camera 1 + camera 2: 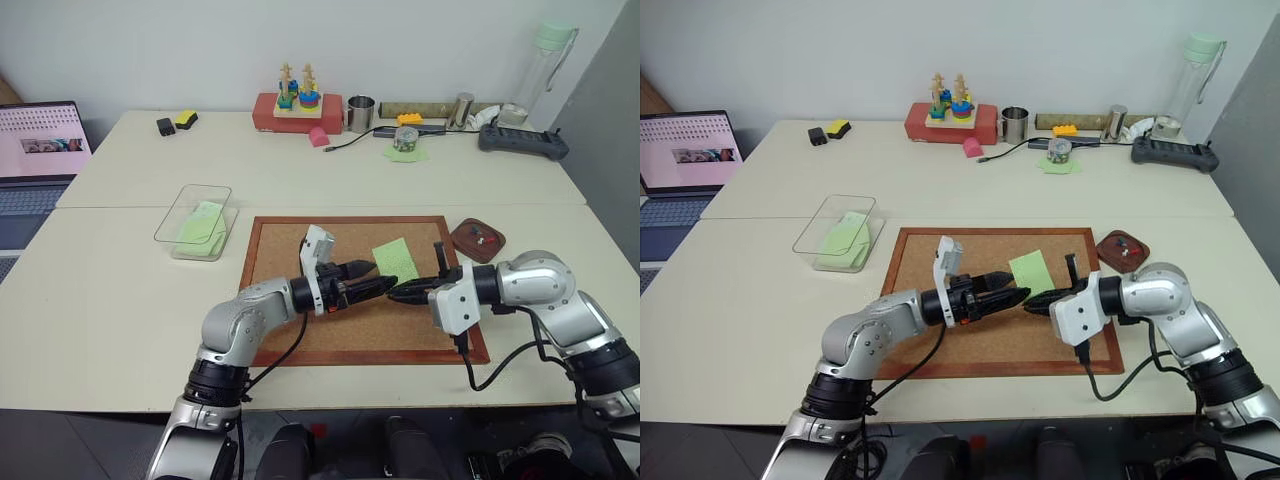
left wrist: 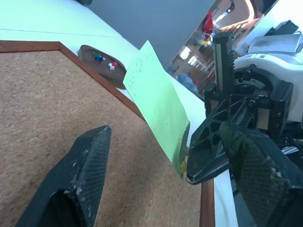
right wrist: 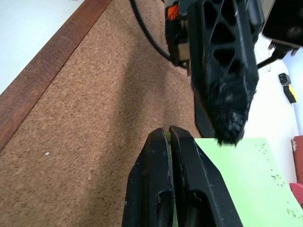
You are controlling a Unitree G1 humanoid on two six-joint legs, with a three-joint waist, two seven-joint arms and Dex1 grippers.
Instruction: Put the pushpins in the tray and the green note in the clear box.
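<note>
Above the large wood-framed corkboard (image 1: 300, 340), which lies near the front edge of the pale surface (image 1: 110, 290), the two pincers meet tip to tip. The right pincer (image 1: 397, 294) is clenched on a yellow pushpin stuck through one edge of the light yellow-green, roughly square paper note (image 1: 396, 260); the right wrist view shows its two black fingers (image 3: 156, 189) pressed together with the pushpin between them. The note stands tilted off the cork, lifted over the board's right half. The left pincer (image 1: 385, 287) is released: in the left wrist view its two black fingers (image 2: 83, 175) stand well apart, one on either side of the note's lower edge, with no visible contact. The small dark brown, rounded, shallow tray (image 1: 478, 240) sits on the surface just beside the corkboard's far right corner, and holds pushpins (image 2: 111, 65) with red and other coloured heads. The transparent rectangular plastic box (image 1: 172, 232) with low walls rests on the surface just beyond the corkboard's far left corner, apart from it, with green paper (image 1: 203, 226) lying inside. Both pincers are well apart from the box and the tray.
</note>
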